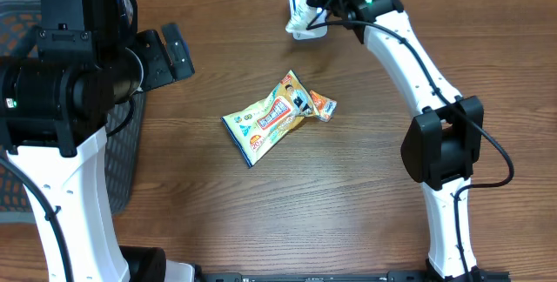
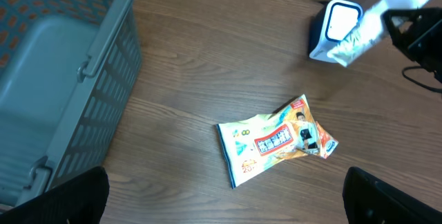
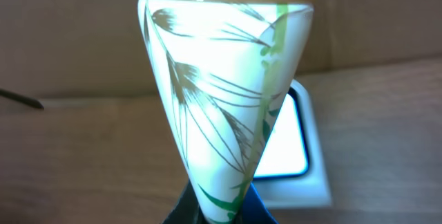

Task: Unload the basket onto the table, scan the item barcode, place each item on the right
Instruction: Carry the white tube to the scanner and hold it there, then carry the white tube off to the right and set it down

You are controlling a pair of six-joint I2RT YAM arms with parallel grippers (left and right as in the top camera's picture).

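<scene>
My right claw point(image 3: 222, 209) pinches the flat end of the tube point(image 3: 214, 92), just over the scanner point(image 3: 295, 151). It looks light, limp and slick, so grip the sealed edge. My left claw point(image 1: 171, 56) is spread.

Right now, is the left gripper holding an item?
No, the left gripper stands open and empty; the snack packet lies loose on the table.

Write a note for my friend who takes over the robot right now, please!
Left gripper: open, empty, hovering beside the grey basket.
Right gripper: shut on a white leaf-print tube, held in front of the barcode scanner.
Done: tube picked up and brought to the scanner.
To do: confirm the scan; the yellow snack bag and small orange packet lie mid-table, untouched.
</scene>
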